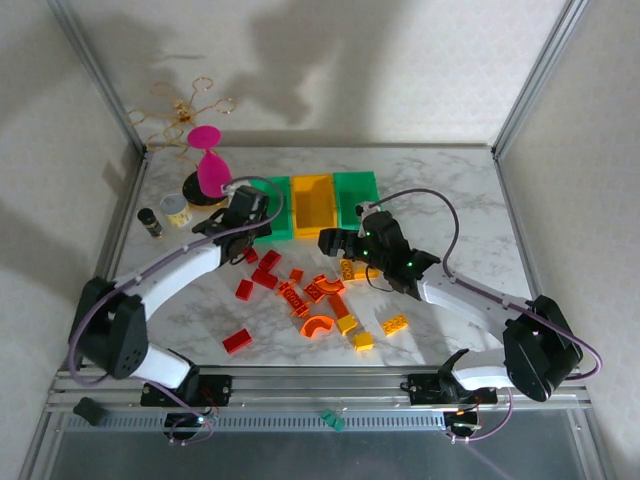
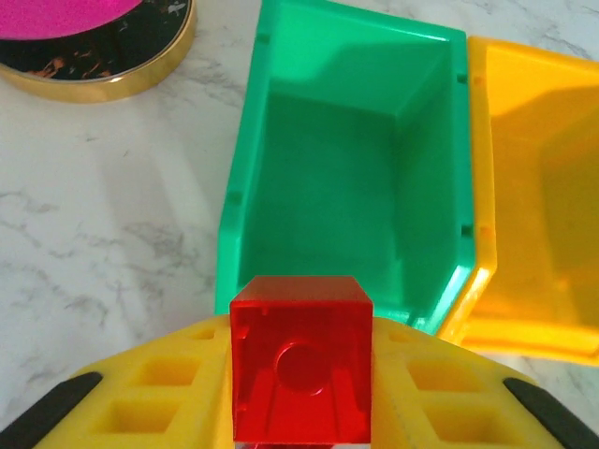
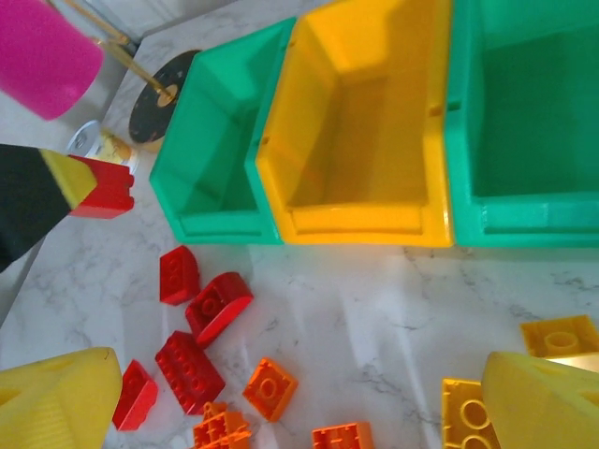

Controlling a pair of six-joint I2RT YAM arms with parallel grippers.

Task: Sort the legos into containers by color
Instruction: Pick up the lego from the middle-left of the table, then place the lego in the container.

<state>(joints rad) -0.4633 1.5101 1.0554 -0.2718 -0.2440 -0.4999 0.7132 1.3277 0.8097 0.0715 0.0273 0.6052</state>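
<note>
Red brick point(image 2: 299, 369) pinched by left gripper point(image 2: 299, 416), short of green bin point(image 2: 245, 187) near rim; early release likely drops it on table point(image 2: 112, 234). Right gripper point(image 1: 335, 243) spread.

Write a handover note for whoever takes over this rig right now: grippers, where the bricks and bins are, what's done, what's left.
Left gripper: shut on a red brick, held just short of the left green bin.
Right gripper: open, holding nothing, over the loose bricks.
Bins: left green bin, yellow bin and right green bin stand in a row; no brick seen in any.
Done: nothing sorted yet.
Left: drop the red brick, then sort the red, orange and yellow loose bricks.
</note>
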